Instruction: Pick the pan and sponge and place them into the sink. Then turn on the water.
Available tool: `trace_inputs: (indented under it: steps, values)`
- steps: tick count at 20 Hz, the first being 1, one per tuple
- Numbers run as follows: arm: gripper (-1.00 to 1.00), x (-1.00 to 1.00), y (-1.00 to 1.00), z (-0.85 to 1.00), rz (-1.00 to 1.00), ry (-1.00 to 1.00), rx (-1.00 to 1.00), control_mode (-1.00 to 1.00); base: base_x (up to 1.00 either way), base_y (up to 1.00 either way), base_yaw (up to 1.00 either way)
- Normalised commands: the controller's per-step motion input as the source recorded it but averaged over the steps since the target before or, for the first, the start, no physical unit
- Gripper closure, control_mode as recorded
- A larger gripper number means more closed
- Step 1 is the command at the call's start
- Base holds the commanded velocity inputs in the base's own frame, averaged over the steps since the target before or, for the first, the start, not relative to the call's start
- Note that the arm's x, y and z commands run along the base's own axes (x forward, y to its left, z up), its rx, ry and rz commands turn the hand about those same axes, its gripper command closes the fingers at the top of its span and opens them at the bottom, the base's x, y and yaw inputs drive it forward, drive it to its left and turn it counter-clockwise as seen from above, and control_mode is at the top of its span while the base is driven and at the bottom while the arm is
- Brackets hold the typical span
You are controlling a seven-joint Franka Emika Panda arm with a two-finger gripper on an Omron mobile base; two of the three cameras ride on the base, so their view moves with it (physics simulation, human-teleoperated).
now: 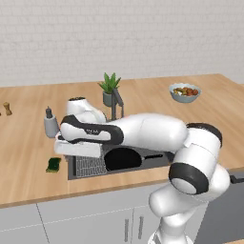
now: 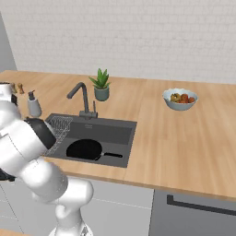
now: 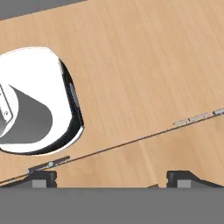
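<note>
At nine o'clock of the sink [image 1: 86,174], the sponge [image 1: 53,164] looks light, squashy; released fingers [image 3: 112,177] should pinch its sides.

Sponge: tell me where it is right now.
In the left base view the sponge lies on the counter just left of the sink, in front of the soap bottle.

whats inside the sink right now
The black pan lies in the sink, handle pointing right, beside the wire rack on the left. No water runs from the faucet. The arm covers the sink's left end; the sponge sits on the counter.
</note>
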Motion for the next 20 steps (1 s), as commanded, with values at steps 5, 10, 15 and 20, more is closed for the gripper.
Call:
trace_inputs:
  steps: [5, 10, 15, 20]
  values:
    - [-1.0, 0.3, 0.79, -0.43, 0.03, -0.02, -0.05, -1.0, 0.0, 0.0, 0.0]
    - [-1.0, 0.29, 0.23, -0.53, 0.0, -0.06, -0.03, -1.0, 0.0, 0.0, 0.0]
    - [-1.0, 0.5, 0.1, -0.51, 0.0, -0.04, 0.0, -1.0, 0.0, 0.0, 0.0]
    - [-1.0, 0.33, 0.21, -0.28, 0.0, -0.01, 0.0, -1.0, 0.0, 0.0, 0.0]
